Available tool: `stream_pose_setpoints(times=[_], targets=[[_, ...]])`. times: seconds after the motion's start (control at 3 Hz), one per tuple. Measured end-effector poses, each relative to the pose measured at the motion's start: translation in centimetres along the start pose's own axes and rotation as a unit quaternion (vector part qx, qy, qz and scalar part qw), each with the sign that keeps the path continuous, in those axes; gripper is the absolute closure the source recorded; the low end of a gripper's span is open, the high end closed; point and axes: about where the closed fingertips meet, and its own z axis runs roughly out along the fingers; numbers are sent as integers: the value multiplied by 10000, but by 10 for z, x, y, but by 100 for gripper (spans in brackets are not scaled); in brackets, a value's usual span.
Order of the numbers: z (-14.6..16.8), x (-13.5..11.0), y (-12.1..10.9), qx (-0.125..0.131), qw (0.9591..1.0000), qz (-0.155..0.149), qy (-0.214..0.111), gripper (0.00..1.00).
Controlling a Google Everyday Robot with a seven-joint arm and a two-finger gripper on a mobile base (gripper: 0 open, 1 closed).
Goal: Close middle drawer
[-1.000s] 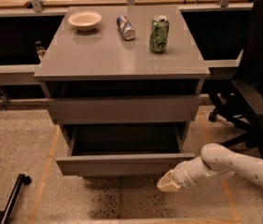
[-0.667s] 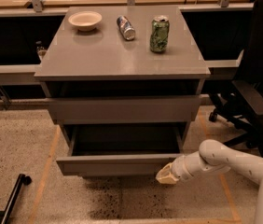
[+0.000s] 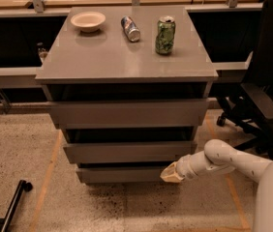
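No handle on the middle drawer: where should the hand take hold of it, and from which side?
The top edge of the front panel of the middle drawer, from the front and slightly above: the panel is flat and knobless, but a dark gap shows above it. For closing, a flat push would probably do. The hand sits low at front right, by the lowest drawer.

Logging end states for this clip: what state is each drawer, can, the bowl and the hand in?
Middle drawer: pushed in, interior hidden.
Top drawer: in.
Bottom drawer: in.
Green can: upright.
Silver can: on its side.
Bowl: upright, empty.
Hand: low, by bottom drawer's right end.
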Motion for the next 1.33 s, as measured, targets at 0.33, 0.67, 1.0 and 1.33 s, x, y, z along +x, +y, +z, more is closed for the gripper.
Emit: stream_pose_setpoints(times=[0.33, 0.67, 1.0, 1.33], targets=[[2, 0, 1, -20, 10000, 3, -4, 53], [4, 0, 3, -42, 10000, 3, -7, 30], [7, -1, 4, -63, 10000, 3, -10, 7], [8, -1, 5, -79, 10000, 3, -13, 0]])
